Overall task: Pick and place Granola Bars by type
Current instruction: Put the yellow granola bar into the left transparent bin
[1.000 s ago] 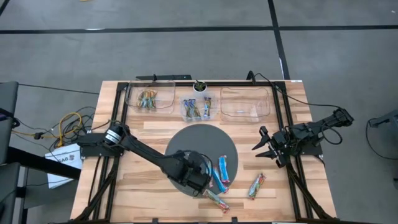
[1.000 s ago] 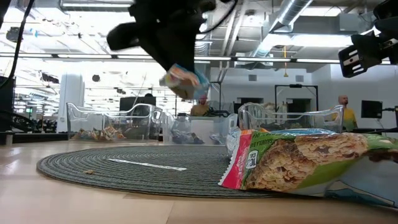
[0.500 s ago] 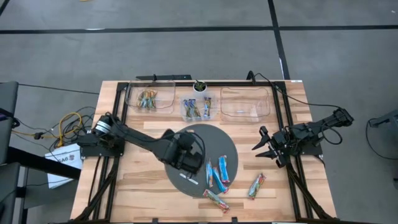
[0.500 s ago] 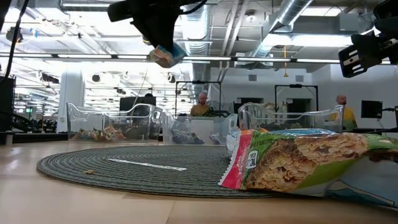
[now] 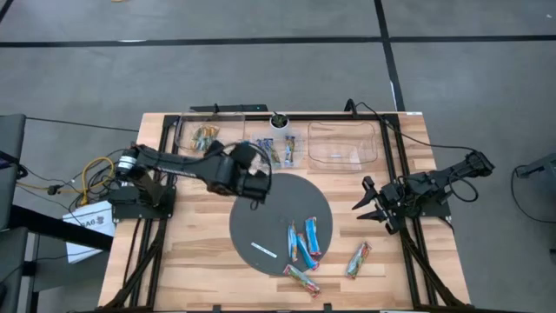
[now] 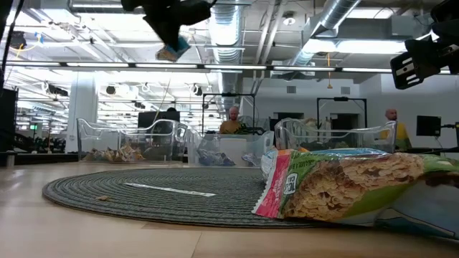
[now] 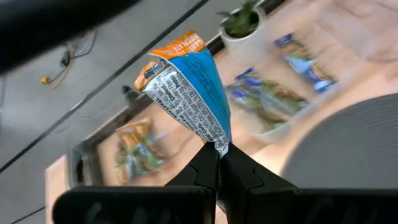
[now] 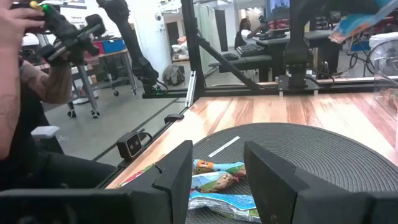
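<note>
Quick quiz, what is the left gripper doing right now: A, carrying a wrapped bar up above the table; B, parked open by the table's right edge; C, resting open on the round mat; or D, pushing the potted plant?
A: the left gripper is shut on a granola bar, held in the air over the table's back half, near the bins.

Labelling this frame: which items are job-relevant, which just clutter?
Job:
- bar held in shut left pincer
- loose bars on mat, one on wood
- three clear bins

Clutter:
- white strip
- potted plant
- cables
- right pincer, open, idle
</note>
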`<move>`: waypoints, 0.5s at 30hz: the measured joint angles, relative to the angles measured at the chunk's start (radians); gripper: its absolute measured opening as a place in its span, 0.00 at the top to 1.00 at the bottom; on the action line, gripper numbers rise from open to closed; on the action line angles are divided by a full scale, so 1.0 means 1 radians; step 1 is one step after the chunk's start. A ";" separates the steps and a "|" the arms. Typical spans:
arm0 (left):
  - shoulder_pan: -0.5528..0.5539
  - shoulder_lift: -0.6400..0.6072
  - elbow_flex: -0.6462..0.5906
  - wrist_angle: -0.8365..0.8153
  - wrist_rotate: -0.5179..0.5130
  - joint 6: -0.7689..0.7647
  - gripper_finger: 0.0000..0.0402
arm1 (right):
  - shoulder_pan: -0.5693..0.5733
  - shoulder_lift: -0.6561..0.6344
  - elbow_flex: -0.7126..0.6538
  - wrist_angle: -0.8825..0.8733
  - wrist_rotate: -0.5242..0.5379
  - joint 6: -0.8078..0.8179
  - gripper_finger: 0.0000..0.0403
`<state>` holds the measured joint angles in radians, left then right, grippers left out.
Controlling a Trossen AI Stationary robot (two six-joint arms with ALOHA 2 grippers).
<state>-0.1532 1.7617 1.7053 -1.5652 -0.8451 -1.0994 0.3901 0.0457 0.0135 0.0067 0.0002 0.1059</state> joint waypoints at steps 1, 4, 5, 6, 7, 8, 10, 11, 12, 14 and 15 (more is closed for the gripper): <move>0.013 -0.016 -0.017 -0.002 0.000 0.010 1.00 | 0.000 0.000 0.000 0.000 0.000 0.000 0.66; 0.051 -0.070 -0.095 0.015 0.006 0.013 1.00 | 0.000 0.000 0.000 0.000 0.000 0.000 0.66; 0.062 -0.091 -0.125 0.027 0.006 0.013 1.00 | 0.000 0.000 0.000 0.000 0.000 0.000 0.65; 0.074 -0.117 -0.159 0.048 0.006 0.013 1.00 | 0.000 0.000 0.000 0.000 0.000 0.000 0.65; 0.085 -0.146 -0.197 0.075 0.006 0.018 1.00 | 0.000 0.000 0.000 0.000 0.000 0.000 0.66; 0.096 -0.174 -0.237 0.113 0.005 0.031 1.00 | 0.000 0.000 0.000 0.000 0.000 0.000 0.66; 0.120 -0.229 -0.317 0.208 -0.002 0.067 1.00 | 0.000 0.000 0.000 0.000 0.000 0.000 0.66; 0.133 -0.255 -0.358 0.253 -0.002 0.085 1.00 | 0.000 0.000 0.000 0.000 0.000 0.000 0.66; 0.146 -0.282 -0.396 0.292 -0.002 0.105 1.00 | 0.000 0.000 0.000 0.000 0.000 0.000 0.66; 0.171 -0.334 -0.463 0.364 -0.003 0.138 1.00 | 0.000 0.000 0.000 0.000 0.000 0.000 0.66; 0.185 -0.360 -0.495 0.397 -0.008 0.155 1.00 | 0.000 0.000 0.000 0.000 0.000 0.000 0.66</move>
<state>0.0315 1.4021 1.2108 -1.1686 -0.8532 -0.9440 0.3900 0.0457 0.0138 0.0070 0.0002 0.1059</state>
